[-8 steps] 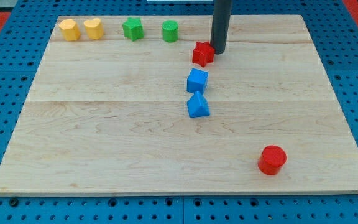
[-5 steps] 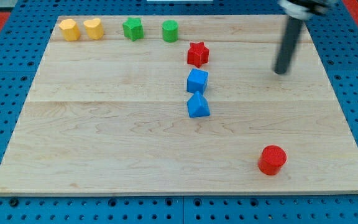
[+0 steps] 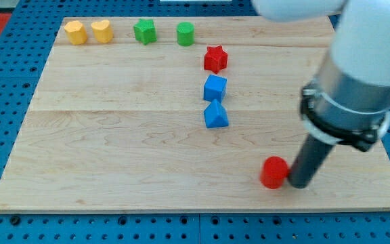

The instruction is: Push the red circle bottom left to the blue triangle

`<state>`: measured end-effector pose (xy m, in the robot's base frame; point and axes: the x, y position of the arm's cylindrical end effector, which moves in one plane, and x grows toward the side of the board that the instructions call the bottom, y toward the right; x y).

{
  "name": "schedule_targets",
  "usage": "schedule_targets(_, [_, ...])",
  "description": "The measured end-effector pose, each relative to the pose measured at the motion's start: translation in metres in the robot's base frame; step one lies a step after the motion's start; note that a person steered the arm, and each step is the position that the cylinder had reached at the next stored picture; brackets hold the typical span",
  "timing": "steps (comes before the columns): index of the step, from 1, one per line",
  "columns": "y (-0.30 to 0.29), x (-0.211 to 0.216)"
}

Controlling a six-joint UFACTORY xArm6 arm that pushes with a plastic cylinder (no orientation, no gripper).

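My tip (image 3: 296,184) is down on the tabletop (image 3: 114,135) near its 5 o'clock corner, touching or just shy of the right side of the red circle (image 3: 274,172). The circle sits at 9 o'clock of the tip. No jaws on this tool, just the straight dark rod, so nothing spread or pinched; it's only butted beside the block. The arm's grey and white body fills the view's right above the rod.

The red circle is well apart from the blue triangle (image 3: 215,116): from the triangle it lies at about 4 to 5 o'clock, so it's to the lower right of it in the view.

The blue triangle is near board centre, with a blue cube-like block (image 3: 214,89) just beside it at 12 o'clock; they look to be touching or nearly so, can't tell which. Red star (image 3: 215,59) at 12 o'clock of that, a small gap between them. These three form a rough vertical column.

Top edge row, from the view's left: two yellow blocks (image 3: 76,32) (image 3: 101,30), close together, the right one heart-like, the left one's shape unclear. Then a green block (image 3: 144,31), looks star-like, and a green cylinder (image 3: 185,33) near it at 3 o'clock.
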<state>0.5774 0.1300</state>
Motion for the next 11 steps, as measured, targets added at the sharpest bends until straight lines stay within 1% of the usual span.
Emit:
schedule_targets(1, [-0.035,0.000])
schedule_targets(3, [-0.066,-0.002])
schedule_targets(4, [-0.072,0.004])
schedule_targets(6, [-0.114,0.005])
schedule_targets(7, [-0.110,-0.003])
schedule_targets(8, [-0.080,-0.009])
schedule_targets(9, [-0.079,-0.027])
schedule_targets(10, [-0.082,-0.034])
schedule_targets(11, [-0.043,-0.027])
